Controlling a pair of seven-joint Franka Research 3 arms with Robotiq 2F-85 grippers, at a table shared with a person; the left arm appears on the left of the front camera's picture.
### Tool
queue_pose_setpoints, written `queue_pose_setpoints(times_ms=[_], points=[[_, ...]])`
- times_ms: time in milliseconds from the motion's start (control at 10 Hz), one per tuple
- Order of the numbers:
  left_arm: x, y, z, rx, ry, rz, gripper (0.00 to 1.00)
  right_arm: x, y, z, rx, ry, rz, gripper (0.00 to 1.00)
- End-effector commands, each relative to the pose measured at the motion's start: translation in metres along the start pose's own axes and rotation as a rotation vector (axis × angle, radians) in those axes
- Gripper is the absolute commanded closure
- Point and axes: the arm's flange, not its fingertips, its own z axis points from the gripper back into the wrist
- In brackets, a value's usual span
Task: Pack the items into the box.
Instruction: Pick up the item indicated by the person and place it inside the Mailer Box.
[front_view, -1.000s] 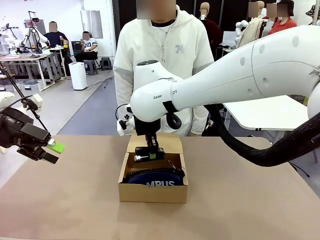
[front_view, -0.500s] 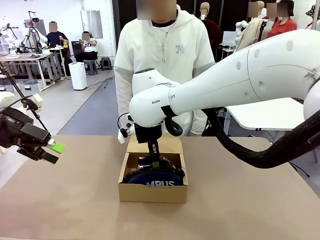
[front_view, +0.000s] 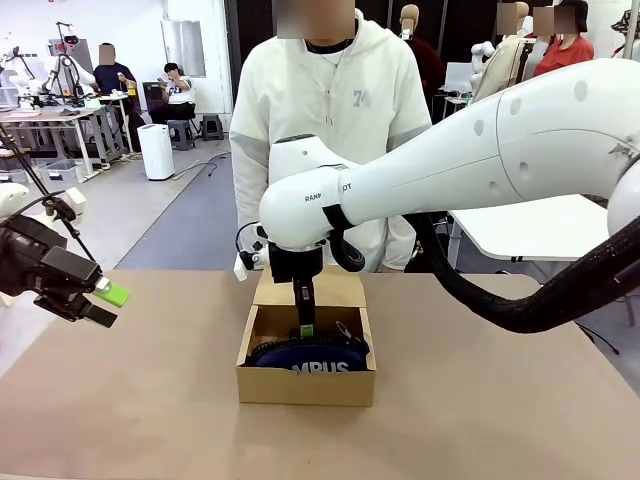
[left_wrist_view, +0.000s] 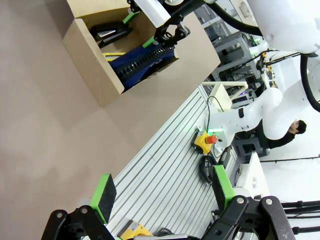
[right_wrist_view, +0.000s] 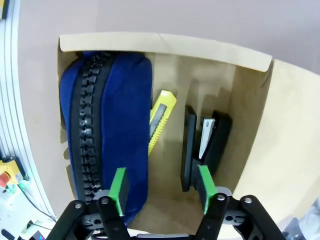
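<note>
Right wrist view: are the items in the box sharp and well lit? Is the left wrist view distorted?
Right wrist view: sharp, evenly lit; soft shadows on the box wall; the black stapler shows little detail, pouch and utility knife are clear. Left wrist view: rolled, so the table slants, but sharp.

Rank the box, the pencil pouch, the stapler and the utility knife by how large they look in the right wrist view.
1. box
2. pencil pouch
3. stapler
4. utility knife; the pouch hides part of it, so its place behind the stapler is unsure.
</note>
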Motion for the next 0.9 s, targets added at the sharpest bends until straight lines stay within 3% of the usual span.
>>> queue_pose_setpoints(times_ms=[0,400,500,800], points=[[0.0,0.0,0.001,-0.004,-0.001,-0.004,0.0,-0.006,0.005,0.003,-0.004,-0.048,-0.011,0.0],[0.0,0.0,0.001,-0.004,-0.001,-0.004,0.0,-0.026,0.009,0.027,0.039,-0.132,0.036,0.0],[0.0,0.0,0.001,-0.004,-0.001,-0.004,0.0,-0.043,0.012,0.044,0.017,-0.121,-0.023,0.0],[0.0,0.0,0.001,-0.004,-0.001,-0.004,0.0,-0.12,0.041,0.111,0.07,-0.279,-0.119,0.0]])
